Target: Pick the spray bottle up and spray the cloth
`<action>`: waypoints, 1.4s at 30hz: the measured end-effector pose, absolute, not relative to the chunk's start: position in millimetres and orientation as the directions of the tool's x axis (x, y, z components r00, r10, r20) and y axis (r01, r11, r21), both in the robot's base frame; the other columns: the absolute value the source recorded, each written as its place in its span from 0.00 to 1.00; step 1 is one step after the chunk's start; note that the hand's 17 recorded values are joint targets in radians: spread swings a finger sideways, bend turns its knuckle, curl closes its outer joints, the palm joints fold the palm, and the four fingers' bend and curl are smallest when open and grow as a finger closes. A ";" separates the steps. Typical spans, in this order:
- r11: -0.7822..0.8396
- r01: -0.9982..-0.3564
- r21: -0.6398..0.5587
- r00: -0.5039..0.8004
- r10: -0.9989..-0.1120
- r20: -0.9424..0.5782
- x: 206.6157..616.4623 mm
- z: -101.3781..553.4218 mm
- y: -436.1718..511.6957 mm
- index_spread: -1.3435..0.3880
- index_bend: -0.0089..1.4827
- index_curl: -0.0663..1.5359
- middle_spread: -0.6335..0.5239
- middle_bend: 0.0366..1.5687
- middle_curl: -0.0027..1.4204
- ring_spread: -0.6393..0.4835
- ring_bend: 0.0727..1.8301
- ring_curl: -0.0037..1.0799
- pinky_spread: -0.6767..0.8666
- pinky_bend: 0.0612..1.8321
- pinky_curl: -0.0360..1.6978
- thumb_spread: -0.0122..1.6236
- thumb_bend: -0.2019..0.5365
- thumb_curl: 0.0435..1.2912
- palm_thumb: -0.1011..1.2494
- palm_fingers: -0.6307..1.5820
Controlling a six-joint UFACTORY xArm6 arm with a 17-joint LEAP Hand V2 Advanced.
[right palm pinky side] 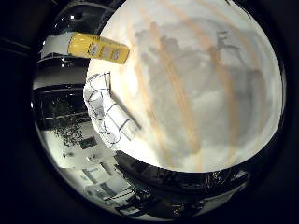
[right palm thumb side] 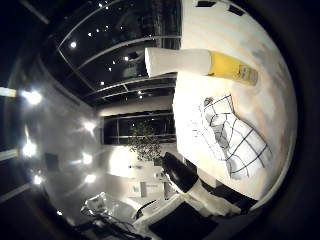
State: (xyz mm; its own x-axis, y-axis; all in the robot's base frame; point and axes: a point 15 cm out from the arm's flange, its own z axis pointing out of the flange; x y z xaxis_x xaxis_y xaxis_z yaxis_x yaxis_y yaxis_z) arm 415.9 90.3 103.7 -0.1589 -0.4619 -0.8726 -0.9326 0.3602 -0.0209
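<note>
- The yellow spray bottle with a white top stands on the pale worktop.
- The white checked cloth lies crumpled near it.
- The robot hand's fingers cannot be seen, so their state is unclear.

Glaring ceiling spots, broad tabletop shadow

I can't see any of the hand; the spray bottle's nozzle is too blurred to make out.

No legible text on anything.
</note>
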 end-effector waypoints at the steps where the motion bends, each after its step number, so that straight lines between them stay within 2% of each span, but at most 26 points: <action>1: 0.357 -0.934 -0.026 -0.153 -0.464 -0.872 419.5 103.9 90.8 0.69 0.10 0.18 0.77 0.10 0.23 0.81 0.16 0.26 0.72 0.24 0.20 0.66 0.24 0.21 0.47 0.28; 7: 0.354 -0.933 -0.055 -0.137 -0.494 -0.858 437.1 98.6 87.2 0.70 0.10 0.18 0.77 0.11 0.23 0.81 0.16 0.25 0.71 0.24 0.20 0.64 0.24 0.21 0.47 0.28; 19: 0.376 -0.924 -0.070 -0.115 -0.448 -0.887 473.8 93.9 116.6 0.72 0.11 0.20 0.73 0.15 0.25 0.76 0.17 0.25 0.68 0.20 0.19 0.63 0.24 0.22 0.49 0.34; 22: 0.382 -0.920 -0.089 -0.092 -0.432 -0.897 486.7 97.2 129.7 0.70 0.11 0.21 0.62 0.24 0.28 0.70 0.22 0.27 0.64 0.17 0.17 0.63 0.26 0.23 0.54 0.45; 24: 0.389 -0.915 -0.106 -0.075 -0.424 -0.903 492.0 96.3 135.5 0.67 0.13 0.21 0.54 0.32 0.31 0.61 0.32 0.30 0.57 0.19 0.16 0.63 0.27 0.24 0.59 0.61; 26: 0.401 -0.906 -0.136 -0.047 -0.415 -0.909 500.0 98.8 137.6 0.63 0.15 0.24 0.47 0.38 0.35 0.50 0.41 0.36 0.44 0.31 0.19 0.62 0.27 0.25 0.65 0.79; 27: 0.408 -0.900 -0.153 -0.031 -0.411 -0.911 505.3 98.4 137.8 0.61 0.19 0.27 0.45 0.44 0.39 0.45 0.45 0.41 0.36 0.38 0.23 0.62 0.26 0.26 0.68 0.85; 29: 0.420 -0.890 -0.178 -0.009 -0.406 -0.914 513.9 94.1 139.4 0.59 0.32 0.33 0.44 0.53 0.42 0.42 0.50 0.45 0.30 0.45 0.26 0.61 0.26 0.28 0.72 0.90; 32: 0.417 -0.891 -0.180 0.017 -0.367 -0.930 520.6 93.3 149.6 0.60 0.51 0.42 0.45 0.65 0.46 0.41 0.59 0.50 0.27 0.55 0.31 0.60 0.27 0.30 0.79 0.91; 34: 0.412 -0.897 -0.163 0.031 -0.308 -0.951 519.9 97.1 159.9 0.62 0.62 0.47 0.45 0.72 0.49 0.40 0.65 0.53 0.28 0.61 0.35 0.59 0.27 0.33 0.84 0.88; 38: 0.401 -0.899 -0.175 0.093 -0.215 -0.972 521.7 112.0 174.0 0.64 0.73 0.51 0.46 0.80 0.50 0.41 0.73 0.58 0.31 0.69 0.43 0.59 0.27 0.39 0.89 0.83; 42: 0.395 -0.899 -0.189 0.111 -0.212 -0.971 523.5 119.5 173.3 0.66 0.78 0.52 0.47 0.84 0.50 0.40 0.76 0.61 0.34 0.70 0.50 0.58 0.26 0.44 0.91 0.81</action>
State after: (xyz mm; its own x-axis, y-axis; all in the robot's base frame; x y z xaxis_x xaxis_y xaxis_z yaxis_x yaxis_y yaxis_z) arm 523.5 173.3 119.5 0.1115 -0.2121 -0.9709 -0.8990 0.3948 -0.1895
